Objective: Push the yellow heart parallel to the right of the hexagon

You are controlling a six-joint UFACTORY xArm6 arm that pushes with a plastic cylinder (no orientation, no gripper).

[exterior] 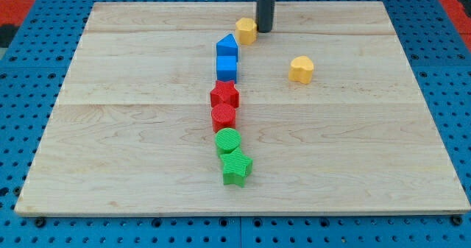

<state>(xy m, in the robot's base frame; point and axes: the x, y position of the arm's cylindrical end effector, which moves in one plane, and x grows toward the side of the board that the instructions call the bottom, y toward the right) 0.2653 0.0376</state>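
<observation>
My tip [264, 30], a bare rod end effector with no jaws, sits upper centre, touching the yellow hexagon's [246, 30] right side. Yellow heart [301, 69] lies well apart, right of centre on the table [368, 152], not level with the hexagon, so probably needs pushing upward.

Beside my dark tip [264, 30] sits a yellow hexagon block [246, 30]; farther from it, two blue blocks [227, 57], two ridged red blocks [224, 105], two ridged green blocks [232, 154], a yellow heart block [301, 69], pale wooden board [132, 130]

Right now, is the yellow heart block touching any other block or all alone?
Alone: the yellow heart block has bare wooden board all around it.
</observation>
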